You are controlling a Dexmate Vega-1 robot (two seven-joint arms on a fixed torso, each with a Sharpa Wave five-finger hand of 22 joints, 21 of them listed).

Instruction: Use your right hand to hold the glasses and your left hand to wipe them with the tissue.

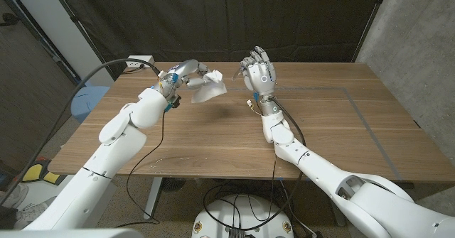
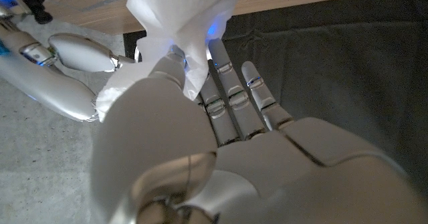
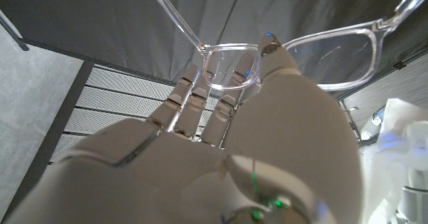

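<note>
Both raised: right hand (image 3: 221,150) holds glasses (image 3: 294,57); left hand (image 2: 221,157) tissue (image 2: 180,23).

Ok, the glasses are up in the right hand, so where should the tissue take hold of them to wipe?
Probably the free lens, pinched front and back through the tissue, coming in from the left hand side. The right hand holds the glasses by the other lens, leaving this one exposed.

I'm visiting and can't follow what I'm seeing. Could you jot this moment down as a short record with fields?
Surface: wooden table
Right hand: raised above the table, holding the clear-framed glasses
Left hand: raised, gripping a white tissue
Tissue and glasses: near each other, contact not seen
Background: dark curtain
</note>
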